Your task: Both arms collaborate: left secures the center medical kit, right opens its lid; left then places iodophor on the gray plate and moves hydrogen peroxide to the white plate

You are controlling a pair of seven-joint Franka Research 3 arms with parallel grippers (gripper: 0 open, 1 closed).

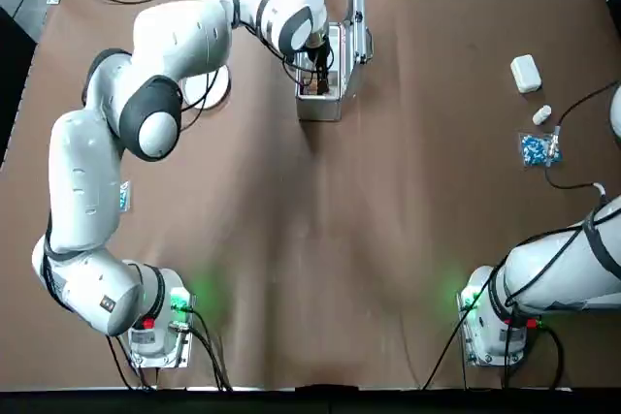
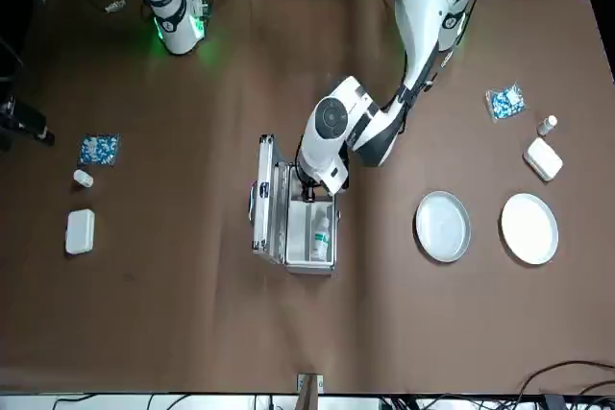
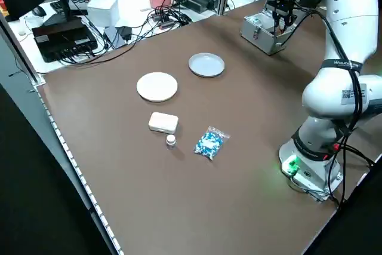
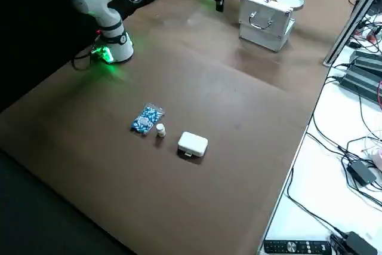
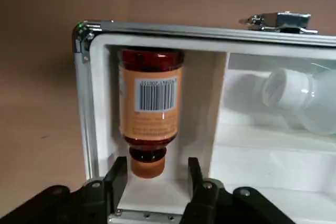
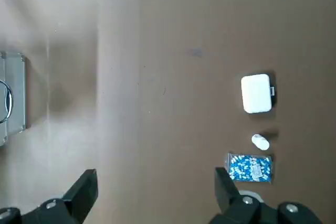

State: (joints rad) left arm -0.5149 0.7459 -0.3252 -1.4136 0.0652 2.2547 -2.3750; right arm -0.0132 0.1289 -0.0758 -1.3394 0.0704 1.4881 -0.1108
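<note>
The medical kit (image 1: 319, 108) stands open at the far middle of the table, its lid (image 2: 264, 205) upright. My left gripper (image 5: 154, 169) is lowered into the kit (image 5: 85, 103), open, with its fingers on either side of the cap of the brown iodophor bottle (image 5: 151, 103), which lies in one compartment. A gap shows on each side of the cap. The translucent hydrogen peroxide bottle (image 5: 299, 100) lies in the neighbouring compartment. The gray plate (image 2: 442, 226) and white plate (image 2: 528, 229) sit beside the kit on my left. My right gripper (image 6: 155, 184) hangs open over bare table, away from the kit.
A white box (image 1: 525, 73), a small white bottle (image 1: 541, 115) and a bag of blue pills (image 1: 539, 149) lie at the table's right. A matching box (image 2: 543, 158), bottle (image 2: 547, 125) and pill bag (image 2: 505, 102) lie on the left near the plates.
</note>
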